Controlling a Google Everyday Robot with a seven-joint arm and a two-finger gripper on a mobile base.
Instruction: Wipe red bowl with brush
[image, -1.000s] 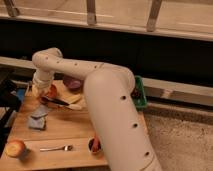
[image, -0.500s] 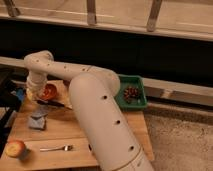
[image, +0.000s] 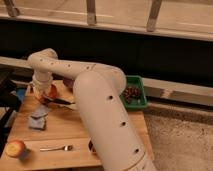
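The red bowl (image: 50, 93) stood at the back left of the wooden tabletop (image: 65, 132), with part of its glossy orange-red inside in view. The gripper (image: 38, 90) hung from the downturned wrist of the white arm (image: 100, 105), just beside the bowl on the view's left. Whether it touched the rim could not be told. Its jaws were shut on the brush.

The brush (image: 62, 102) was held up by the gripper just in front of the bowl. Its slim black handle ran nearly level from the bowl's front edge out to the right, toward the thick forearm. Its bristly head did not show.

The bowl therefore lay to the right of the jaws and very close. By my judgement, any wiping stroke would have to sweep rightward into the hollow, with the handle's long axis across the bowl.

The bowl looked round, smooth and hard, and probably apt to slide on the bare wood. A crumpled blue cloth (image: 38, 121) lay soft in front of it. Nearer the front edge were an apple (image: 15, 148) and a thin silver fork (image: 56, 148). A green tray (image: 139, 82) stood well apart to the right.
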